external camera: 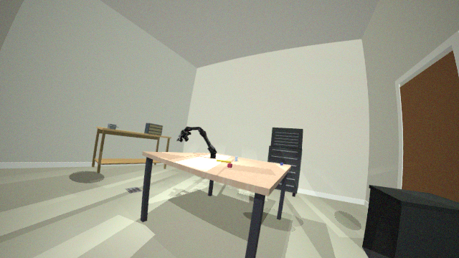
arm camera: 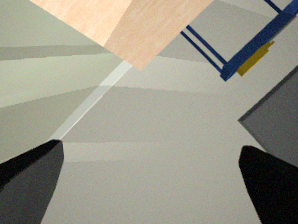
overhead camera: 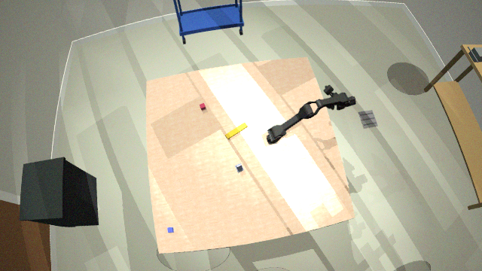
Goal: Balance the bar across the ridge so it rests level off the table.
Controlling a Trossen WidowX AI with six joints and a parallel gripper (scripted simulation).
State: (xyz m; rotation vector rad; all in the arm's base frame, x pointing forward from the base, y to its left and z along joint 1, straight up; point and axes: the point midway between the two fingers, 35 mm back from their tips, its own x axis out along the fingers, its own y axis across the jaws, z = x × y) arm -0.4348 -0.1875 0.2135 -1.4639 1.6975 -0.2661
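Note:
The yellow bar (overhead camera: 236,131) (external camera: 224,161) lies on the table (overhead camera: 196,196) (external camera: 251,175), apart from the ridge. The small grey-blue block that looks like the ridge (overhead camera: 239,168) (external camera: 236,158) stands on the table; its exact shape is too small to tell. My gripper (external camera: 179,139) (arm camera: 153,152) is open, with nothing between its fingers in the wrist view. The arm reaches away from the bar and ridge, and the gripper hangs high, out past the table's edge. Neither bar nor ridge shows in the wrist view.
A red cube (overhead camera: 202,106) (external camera: 229,165) lies on the table beyond the bar from the ridge. A blue cube (overhead camera: 170,229) (external camera: 282,164) lies near a table corner. A blue cart (overhead camera: 211,19) (arm camera: 255,45), a dark box (overhead camera: 60,192) and a wooden bench (external camera: 133,132) stand off the table.

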